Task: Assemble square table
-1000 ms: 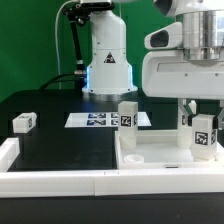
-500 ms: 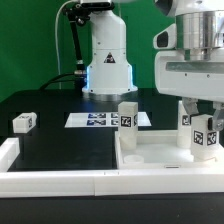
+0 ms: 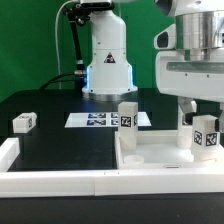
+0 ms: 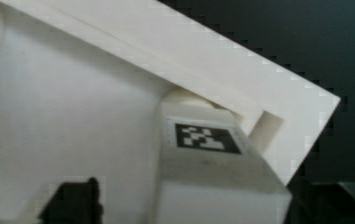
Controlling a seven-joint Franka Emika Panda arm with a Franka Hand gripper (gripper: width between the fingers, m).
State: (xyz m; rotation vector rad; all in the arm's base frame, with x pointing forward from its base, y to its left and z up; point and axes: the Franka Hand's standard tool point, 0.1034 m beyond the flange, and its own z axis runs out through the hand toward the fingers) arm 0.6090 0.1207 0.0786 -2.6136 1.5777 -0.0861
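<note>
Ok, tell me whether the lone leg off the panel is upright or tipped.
Tipped: the leg lies lengthwise on the black surface, wider than tall.

White panel (image 3: 150,160) & legs (image 3: 128,116) w/ blk-wht tags (image 4: 206,136); blk table (image 3: 60,145).

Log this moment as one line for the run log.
gripper: straddling corner leg, grip unclear | second leg: upright on table panel | third leg: lying loose on black surface

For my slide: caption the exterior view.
Open gripper straddles one upright leg on the tabletop; second leg stands nearby, third leg lies apart.
</note>
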